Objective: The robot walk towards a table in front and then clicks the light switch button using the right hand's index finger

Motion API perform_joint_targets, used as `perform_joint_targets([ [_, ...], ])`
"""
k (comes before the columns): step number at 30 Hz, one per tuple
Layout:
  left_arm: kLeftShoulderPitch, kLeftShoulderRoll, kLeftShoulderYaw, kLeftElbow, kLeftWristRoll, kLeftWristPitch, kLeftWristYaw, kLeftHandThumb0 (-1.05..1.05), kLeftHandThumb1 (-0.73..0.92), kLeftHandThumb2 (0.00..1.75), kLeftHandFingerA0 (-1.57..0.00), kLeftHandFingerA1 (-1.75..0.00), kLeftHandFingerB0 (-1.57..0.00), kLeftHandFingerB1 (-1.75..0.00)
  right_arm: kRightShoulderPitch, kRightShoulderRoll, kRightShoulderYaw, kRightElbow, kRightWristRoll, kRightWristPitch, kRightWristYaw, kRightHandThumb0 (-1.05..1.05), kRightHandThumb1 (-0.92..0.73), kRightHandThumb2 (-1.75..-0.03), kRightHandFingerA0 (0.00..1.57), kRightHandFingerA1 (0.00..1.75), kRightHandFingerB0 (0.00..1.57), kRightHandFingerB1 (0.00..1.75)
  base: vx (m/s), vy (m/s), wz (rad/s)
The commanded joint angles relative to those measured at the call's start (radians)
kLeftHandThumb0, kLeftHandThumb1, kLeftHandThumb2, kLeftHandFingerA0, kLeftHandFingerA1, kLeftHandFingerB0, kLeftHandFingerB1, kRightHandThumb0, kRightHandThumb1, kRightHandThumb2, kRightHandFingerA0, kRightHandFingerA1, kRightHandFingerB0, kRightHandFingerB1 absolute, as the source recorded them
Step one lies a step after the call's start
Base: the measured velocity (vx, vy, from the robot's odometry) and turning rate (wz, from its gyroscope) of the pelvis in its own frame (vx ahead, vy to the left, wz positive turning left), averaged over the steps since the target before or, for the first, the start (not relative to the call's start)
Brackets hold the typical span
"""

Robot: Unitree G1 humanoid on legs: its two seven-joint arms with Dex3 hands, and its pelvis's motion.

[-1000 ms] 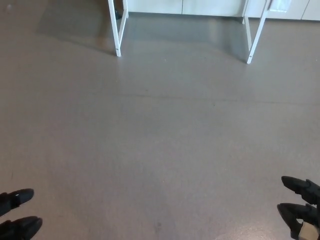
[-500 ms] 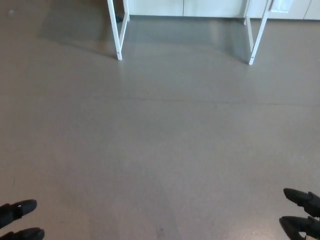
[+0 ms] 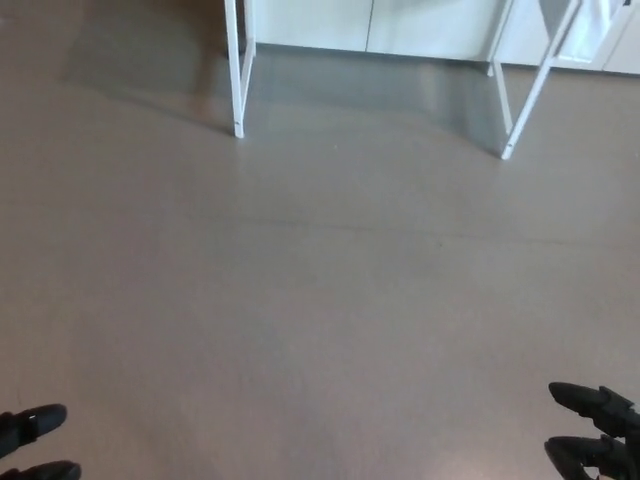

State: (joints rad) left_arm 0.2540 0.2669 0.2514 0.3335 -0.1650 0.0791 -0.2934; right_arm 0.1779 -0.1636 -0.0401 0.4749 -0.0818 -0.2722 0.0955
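I see bare floor [image 3: 320, 300] ahead and white table legs [image 3: 237, 70] at the top. My left hand [image 3: 35, 440] and right hand [image 3: 595, 435] hang low at the corners, fingers apart, holding nothing.

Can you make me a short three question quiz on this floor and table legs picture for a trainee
1. True or false: the light switch button is visible in the head view.
2. Which hand shows at the lower right edge? A) left hand B) right hand C) a person's hand
3. Fill in: the white table legs stand at the ____ of the picture.

Key:
1. False. Only the grey floor, the table legs, the white cabinet fronts and the hands show.
2. B. The right hand is at lower right, fingers apart and holding nothing; the left hand is at lower left.
3. Top.
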Motion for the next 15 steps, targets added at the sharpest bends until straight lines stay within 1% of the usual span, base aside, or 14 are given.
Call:
perform_joint_targets([
  [1, 0.002, 0.007, -0.005, 0.004, 0.002, 0.004, -0.005, -0.19, 0.52, 0.55, -0.59, -0.47, -0.52, -0.40, 0.000, -0.031, 0.003, 0.020, -0.018, -0.038, -0.004, -0.37, -0.67, -0.60, 0.57, 0.57, 0.39, 0.45, 0.24, -0.030, 0.12],
  [6, -0.006, 0.009, -0.008, 0.002, 0.008, -0.001, 0.006, -0.18, 0.52, 0.55, -0.60, -0.48, -0.55, -0.41, -0.012, -0.034, 0.011, 0.023, -0.028, -0.025, -0.012, -0.36, -0.67, -0.60, 0.58, 0.57, 0.40, 0.44, 0.28, -0.116, 0.19],
  [7, -0.006, 0.009, -0.008, 0.004, 0.009, -0.003, 0.004, -0.19, 0.52, 0.55, -0.59, -0.48, -0.55, -0.41, -0.012, -0.035, 0.012, 0.024, -0.030, -0.028, -0.014, -0.36, -0.67, -0.60, 0.59, 0.58, 0.40, 0.45, 0.31, -0.258, -0.47],
  [8, -0.003, 0.012, -0.010, 0.008, 0.010, -0.010, -0.003, -0.20, 0.51, 0.55, -0.59, -0.48, -0.54, -0.41, -0.010, -0.039, 0.016, 0.031, -0.035, -0.041, -0.013, -0.35, -0.68, -0.60, 0.58, 0.58, 0.40, 0.45, 0.31, -0.207, 0.76],
  [10, -0.002, 0.017, -0.015, 0.016, 0.016, -0.024, -0.009, -0.21, 0.52, 0.55, -0.58, -0.47, -0.53, -0.40, -0.010, -0.045, 0.023, 0.037, -0.041, -0.052, -0.016, -0.36, -0.68, -0.60, 0.59, 0.58, 0.40, 0.46, 0.29, -0.204, 0.29],
  [12, 0.003, 0.019, -0.019, 0.015, 0.022, -0.029, -0.006, -0.21, 0.52, 0.55, -0.61, -0.48, -0.53, -0.40, -0.011, -0.052, 0.031, 0.047, -0.052, -0.061, -0.019, -0.36, -0.68, -0.60, 0.60, 0.58, 0.40, 0.45, 0.26, -0.157, 0.01],
  [15, 0.005, 0.021, -0.024, 0.019, 0.025, -0.040, -0.007, -0.21, 0.52, 0.55, -0.61, -0.48, -0.53, -0.40, -0.009, -0.061, 0.043, 0.046, -0.064, -0.059, -0.022, -0.35, -0.68, -0.60, 0.61, 0.57, 0.41, 0.44, 0.26, -0.072, -0.08],
])
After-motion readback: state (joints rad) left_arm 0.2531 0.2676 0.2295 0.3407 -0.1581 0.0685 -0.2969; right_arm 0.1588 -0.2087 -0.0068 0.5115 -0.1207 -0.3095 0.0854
